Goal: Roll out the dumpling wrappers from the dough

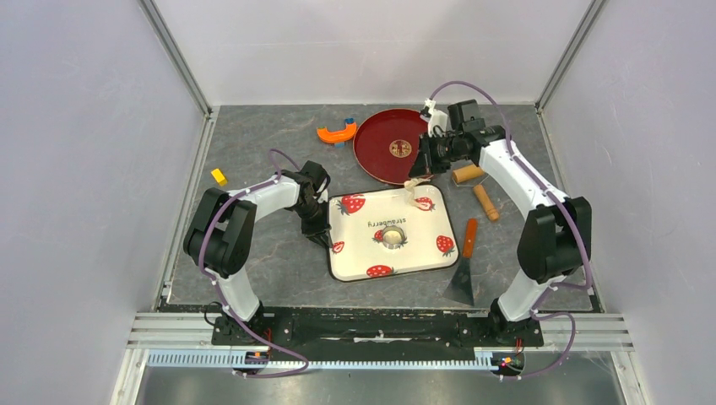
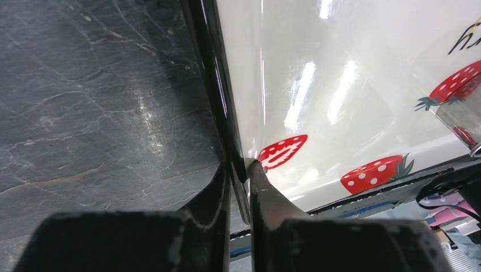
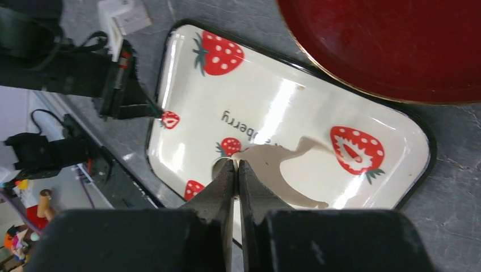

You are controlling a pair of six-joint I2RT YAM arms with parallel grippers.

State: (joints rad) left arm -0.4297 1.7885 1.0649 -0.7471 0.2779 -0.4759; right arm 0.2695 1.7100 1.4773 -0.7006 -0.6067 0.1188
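Enclosure: pale walls on three sides, a grey marbled table [image 1: 253, 169] inside. A cream strawberry-print tray [image 1: 422, 249] lies at its centre. A red plate [image 1: 380, 160] sits just beyond the tray's far edge. A wooden roller [image 1: 467, 175] and a scraper [image 1: 464, 266] lie to the tray's right, neither in any grip.

Left jaws: narrow, pinched on the black rim of the tray's left edge, one finger on each side in the left wrist view. Judged purpose: to pin the tray against sliding while the other arm works over it.

Right jaws: closed to a sliver on the edge of a dumpling wrapper [image 3: 283, 175], a thin pale sheet hanging limp beneath them. It hangs over the tray's far right corner, close beside the red plate. Judged purpose: an edge pinch lifts the soft sheet without crumpling it, and the position suggests the tray is its destination.

Ring [image 1: 393, 237]: a small round metal item at the tray's middle, well apart from both jaws. It appears to be a round cutter, though the top view is too coarse to confirm this. With the roller lying aside, no dough is being rolled
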